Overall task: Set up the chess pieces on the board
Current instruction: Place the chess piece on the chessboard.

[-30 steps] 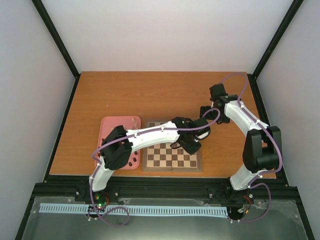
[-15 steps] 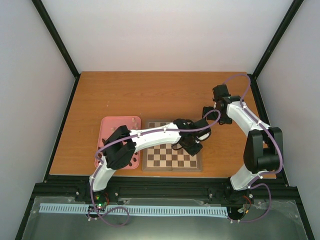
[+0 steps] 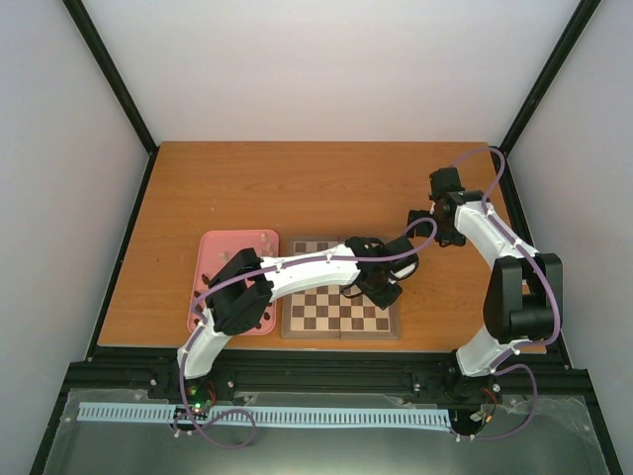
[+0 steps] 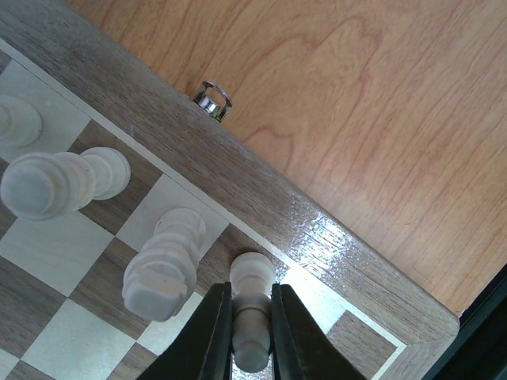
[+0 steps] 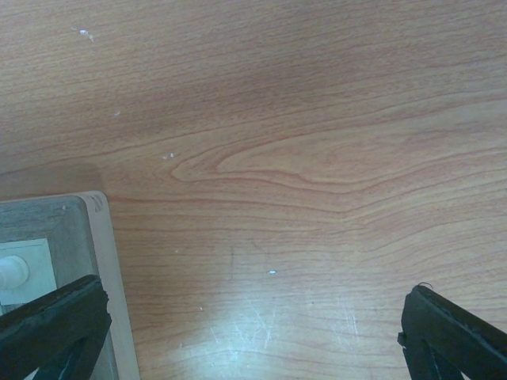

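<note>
From my feed, the white piece [image 4: 252, 273] sits at an edge square of the board [image 4: 261, 190], next to three other white pieces [image 4: 162, 265], with my left gripper [image 4: 251, 297] pinched tight on it and the right gripper [image 5: 252, 324] spread wide over the table [image 5: 317, 119] just off the board's corner.

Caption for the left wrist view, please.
Left fingers shut on a cream piece at the board edge, other cream pieces nearby.

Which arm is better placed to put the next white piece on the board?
Left. The left gripper grips a cream piece over the board; the right gripper hangs open over the table.
</note>
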Available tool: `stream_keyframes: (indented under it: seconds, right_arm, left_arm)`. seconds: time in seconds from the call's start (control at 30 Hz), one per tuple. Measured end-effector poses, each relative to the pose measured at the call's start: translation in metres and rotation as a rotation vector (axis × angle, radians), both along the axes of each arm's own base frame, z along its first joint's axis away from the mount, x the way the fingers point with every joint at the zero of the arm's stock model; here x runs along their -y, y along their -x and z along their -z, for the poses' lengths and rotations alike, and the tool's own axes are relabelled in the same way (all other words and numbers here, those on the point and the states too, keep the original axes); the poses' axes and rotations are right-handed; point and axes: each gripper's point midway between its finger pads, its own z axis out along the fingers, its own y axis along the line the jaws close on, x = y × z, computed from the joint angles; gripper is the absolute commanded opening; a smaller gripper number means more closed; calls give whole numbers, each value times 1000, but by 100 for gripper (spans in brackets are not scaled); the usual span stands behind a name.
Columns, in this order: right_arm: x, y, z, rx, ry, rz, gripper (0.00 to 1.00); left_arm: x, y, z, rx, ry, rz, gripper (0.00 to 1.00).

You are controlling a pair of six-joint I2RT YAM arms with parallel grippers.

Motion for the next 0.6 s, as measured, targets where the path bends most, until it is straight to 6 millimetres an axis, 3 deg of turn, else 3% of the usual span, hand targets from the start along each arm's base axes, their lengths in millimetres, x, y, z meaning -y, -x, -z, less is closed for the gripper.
stream_keyframes:
  seconds: [0.3, 0.6]
  right_arm:
    - [2, 6, 6, -18, 0, -1, 100]
    - [19, 5, 6, -17, -21, 49, 100]
  left_arm:
    - [-2, -2, 0, 15, -9, -5, 1]
    - [-5, -4, 0, 27, -22, -10, 1]
